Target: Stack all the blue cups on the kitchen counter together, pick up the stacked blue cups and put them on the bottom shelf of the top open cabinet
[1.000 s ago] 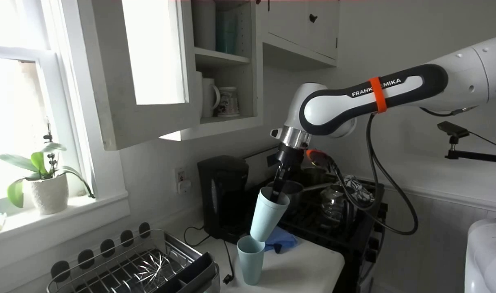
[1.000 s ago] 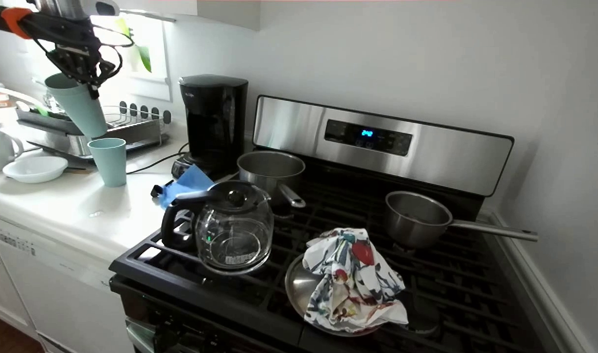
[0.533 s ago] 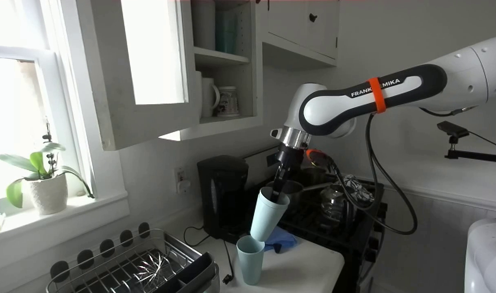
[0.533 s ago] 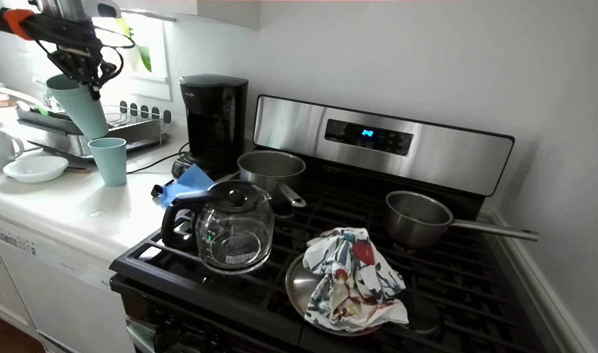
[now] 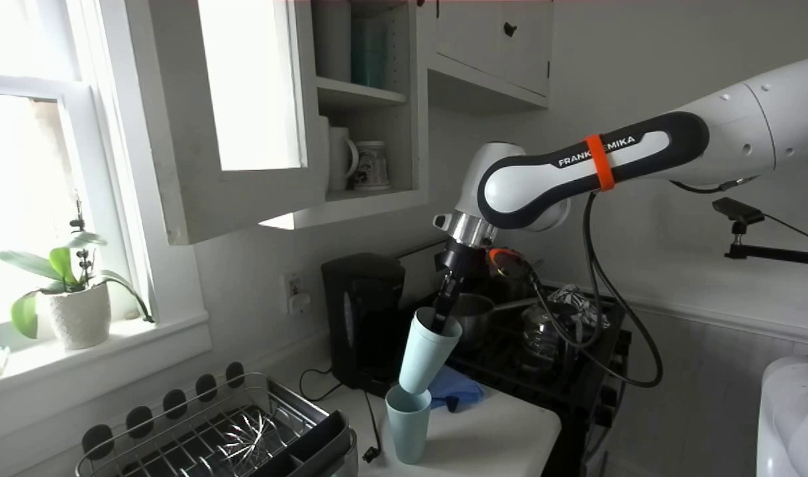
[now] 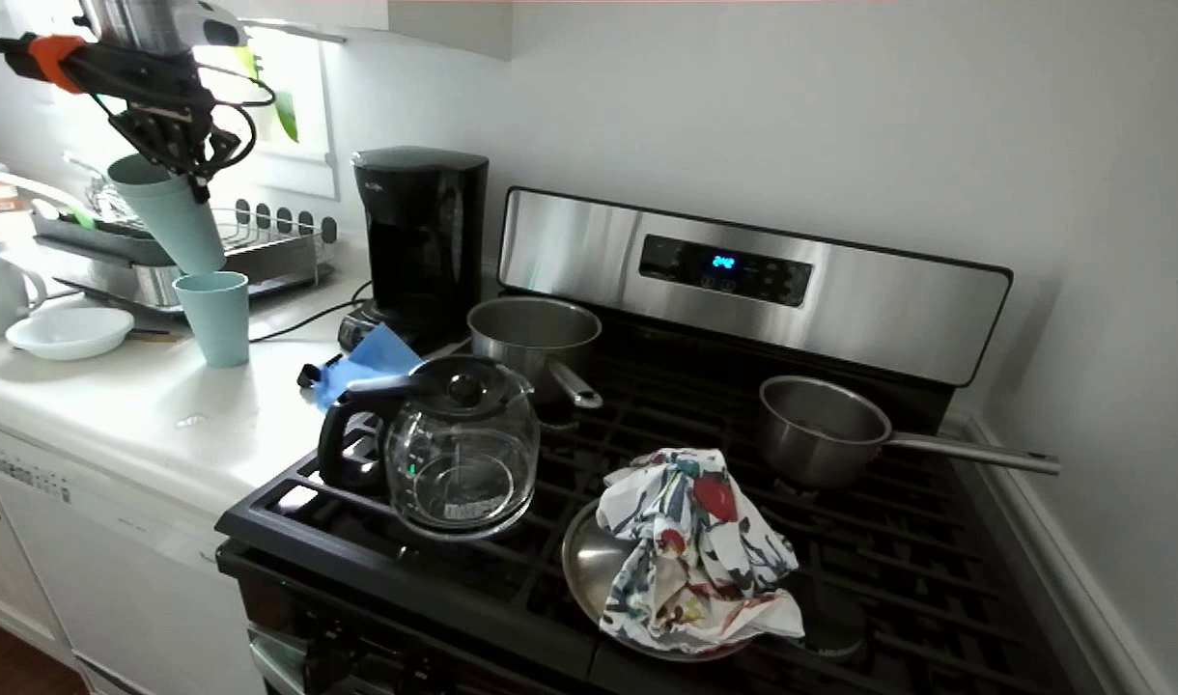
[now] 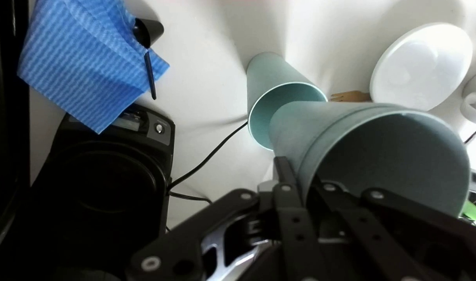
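Wrist view, tool (image 7: pixel 301 174) gripping nested cups (image 7: pixel 364 150), tilted over standing cup (image 7: pixel 267 76) rim, open counter (image 7: pixel 205 84) alongside

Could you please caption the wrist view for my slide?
Gripper pinching nested blue cups, tilted over another blue cup on the counter.

Smooth, matt blue cups (image 6: pixel 214 323)

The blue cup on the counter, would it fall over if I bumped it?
Probably: the blue cup is tall and narrows toward the bottom. It's likely light, as it looks thin-walled. Tipped over, it might roll, being round with no handle.
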Action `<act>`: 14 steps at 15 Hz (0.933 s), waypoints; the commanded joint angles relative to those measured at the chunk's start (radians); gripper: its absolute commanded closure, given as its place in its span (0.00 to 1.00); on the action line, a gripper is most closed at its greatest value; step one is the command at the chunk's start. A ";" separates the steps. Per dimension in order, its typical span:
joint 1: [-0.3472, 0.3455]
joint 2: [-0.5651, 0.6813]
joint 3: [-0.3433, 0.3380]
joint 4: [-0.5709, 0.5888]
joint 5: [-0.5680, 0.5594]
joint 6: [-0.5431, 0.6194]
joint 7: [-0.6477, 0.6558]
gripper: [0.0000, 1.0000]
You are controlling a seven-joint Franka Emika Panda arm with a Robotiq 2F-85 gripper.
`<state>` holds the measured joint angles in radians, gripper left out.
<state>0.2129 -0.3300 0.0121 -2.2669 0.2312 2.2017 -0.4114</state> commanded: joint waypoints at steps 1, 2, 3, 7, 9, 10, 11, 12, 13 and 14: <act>-0.002 0.071 0.015 0.065 0.006 0.022 0.002 0.98; -0.002 0.089 0.019 0.078 0.006 0.013 0.005 0.98; -0.002 0.107 0.023 0.088 0.010 0.001 0.005 0.98; -0.010 0.170 0.044 0.127 -0.004 -0.023 0.015 0.98; -0.015 0.201 0.054 0.146 -0.018 -0.039 0.021 0.98; -0.018 0.213 0.059 0.154 -0.030 -0.049 0.027 0.98; -0.019 0.226 0.062 0.161 -0.034 -0.062 0.025 0.98; -0.021 0.236 0.065 0.165 -0.043 -0.071 0.031 0.98; -0.023 0.246 0.067 0.170 -0.046 -0.083 0.032 0.98; -0.026 0.257 0.069 0.174 -0.057 -0.097 0.038 0.98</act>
<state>0.2091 -0.1114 0.0594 -2.1406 0.2103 2.1610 -0.4028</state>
